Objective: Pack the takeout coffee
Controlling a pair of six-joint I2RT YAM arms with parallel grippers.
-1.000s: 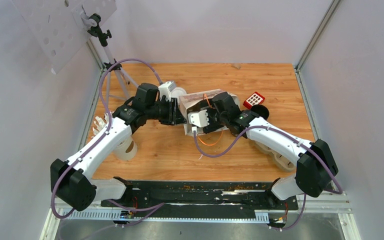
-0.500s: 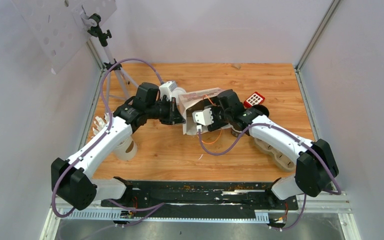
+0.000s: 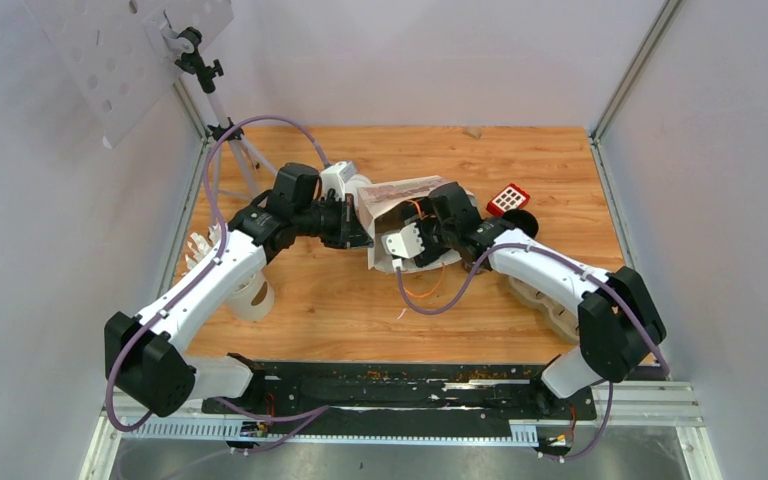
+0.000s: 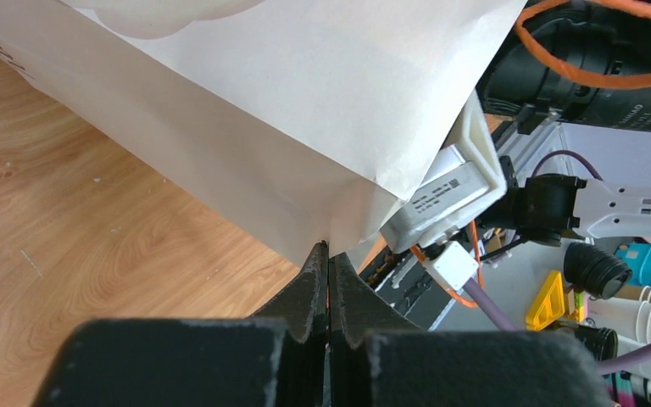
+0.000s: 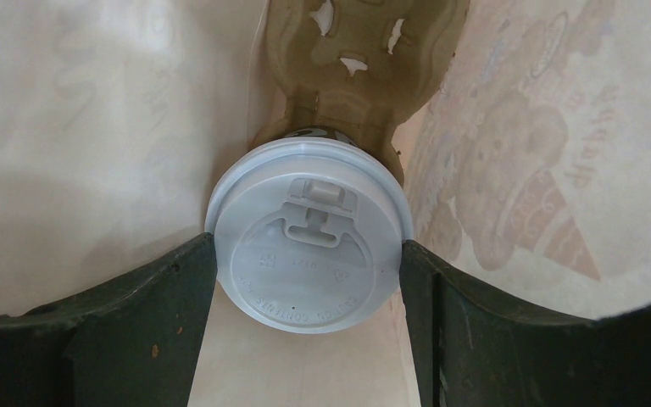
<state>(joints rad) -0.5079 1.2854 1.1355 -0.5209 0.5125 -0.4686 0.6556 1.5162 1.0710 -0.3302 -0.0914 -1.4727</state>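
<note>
A pale paper bag (image 3: 405, 192) stands upright at mid-table, mouth up. My left gripper (image 4: 329, 254) is shut on the bag's top rim (image 4: 305, 127); from above it (image 3: 363, 236) sits at the bag's left side. My right gripper (image 5: 308, 250) is inside the bag, out of sight from above. Its fingers (image 5: 161, 297) press both sides of the white sip lid of a takeout coffee cup (image 5: 309, 242). The cup stands in front of a brown pulp carrier (image 5: 360, 59) deeper in the bag. The second coffee cup is not visible.
A lidless pale cup (image 3: 252, 296) lies under the left arm near the table's left edge. A red-and-white item (image 3: 509, 198) and a black round thing (image 3: 525, 221) sit right of the bag. A pale moulded tray (image 3: 552, 308) lies under the right arm. A tripod (image 3: 228, 130) stands back left.
My right arm has moved slightly inside the bag, with the cup. The bag's top has shifted slightly. The left gripper has just closed on the bag.
</note>
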